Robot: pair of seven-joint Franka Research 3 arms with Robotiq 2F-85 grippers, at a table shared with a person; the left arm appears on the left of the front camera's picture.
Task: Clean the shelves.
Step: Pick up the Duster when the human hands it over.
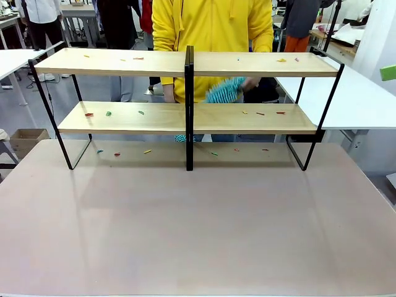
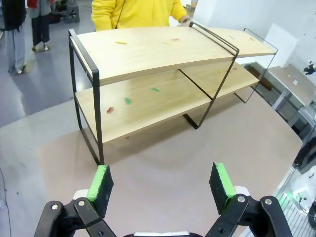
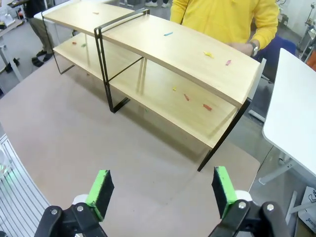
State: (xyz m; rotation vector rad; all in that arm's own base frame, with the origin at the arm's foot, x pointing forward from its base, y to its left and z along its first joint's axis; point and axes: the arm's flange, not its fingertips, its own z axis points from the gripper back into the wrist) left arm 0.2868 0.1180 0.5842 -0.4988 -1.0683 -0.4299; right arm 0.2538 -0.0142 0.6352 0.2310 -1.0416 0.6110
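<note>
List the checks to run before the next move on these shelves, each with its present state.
1. Open, empty left gripper: ok.
2. Open, empty right gripper: ok.
3. The shelves upright on the table: ok.
4. Boards free of litter: not ok, coloured scraps lie on both.
5. Table under the shelves clean: not ok, more scraps there.
6. Cleaning tool in a gripper: not ok, the person holds the teal duster behind the shelves.

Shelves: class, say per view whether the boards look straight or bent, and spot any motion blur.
Front view: the shelves look straight, the teal duster is motion-blurred; left wrist view: wide-angle lens bows the boards; right wrist view: bowed likewise.
</note>
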